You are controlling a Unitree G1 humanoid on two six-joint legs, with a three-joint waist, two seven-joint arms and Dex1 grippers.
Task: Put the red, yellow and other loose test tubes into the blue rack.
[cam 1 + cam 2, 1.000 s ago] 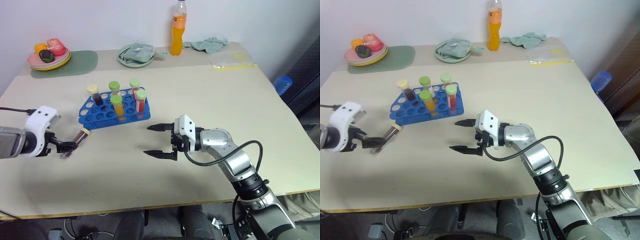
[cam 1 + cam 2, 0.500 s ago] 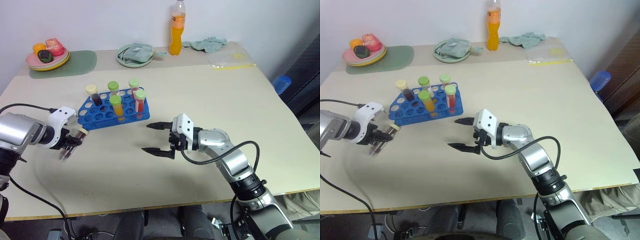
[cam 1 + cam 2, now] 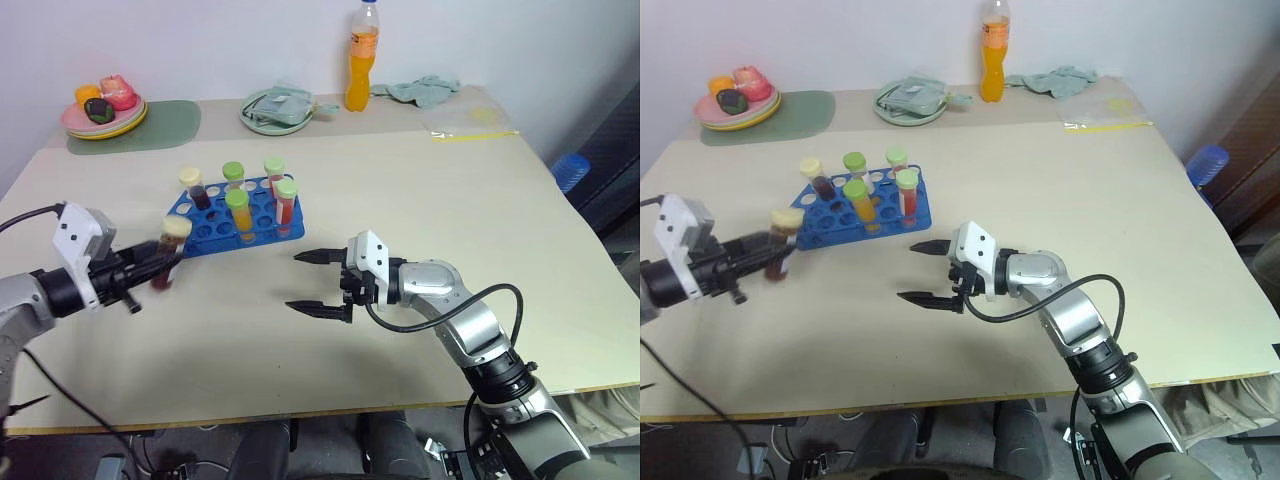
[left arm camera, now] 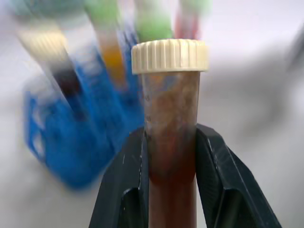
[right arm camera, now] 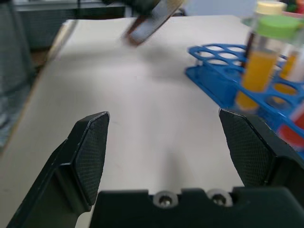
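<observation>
The blue rack [image 3: 212, 233] stands left of the table's middle and holds several capped test tubes, red, yellow-orange and dark. My left gripper [image 3: 160, 268] is shut on a dark maroon test tube [image 3: 168, 252] with a cream cap. It holds the tube above the table, just in front of the rack's left end, cap up and tilted. The left wrist view shows the same tube [image 4: 171, 118] pinched between both fingers [image 4: 124, 185]. My right gripper [image 3: 297, 281] hovers open near the table's middle, to the right of the rack, with nothing between its fingers [image 5: 92, 152].
An orange drink bottle [image 3: 360, 62] stands at the back edge. A plate of food [image 3: 103, 108] on a green mat is at the back left, with a green dish [image 3: 277, 108] and a cloth [image 3: 418, 90] to its right. A round blue object [image 3: 568, 168] sits beyond the table's right edge.
My left gripper closed on the maroon tube lying on the table, lifted it and swung it toward the rack, cap now upward. The right arm stayed still.
</observation>
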